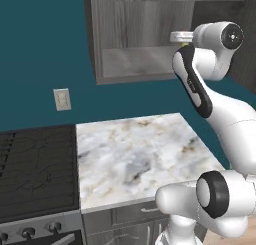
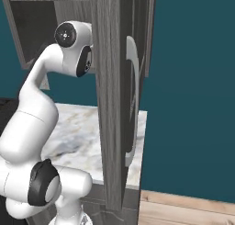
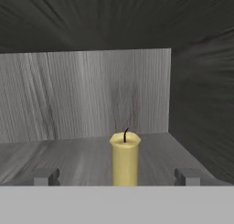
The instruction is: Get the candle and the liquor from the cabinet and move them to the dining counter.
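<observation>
The cabinet stands with its door swung open, and my arm reaches into it. Inside, the pale-yellow candle with a black wick stands upright on the grey shelf, in front of the back wall. Its holder is hidden at the bottom of the hand view. My gripper is open, one fingertip on either side of the candle and apart from it. The liquor and the dining counter are out of view.
The door's silver bar handle faces right, close beside my arm. Below the cabinet lies a small marble worktop with a black stove to its left. A wall socket sits on the teal wall.
</observation>
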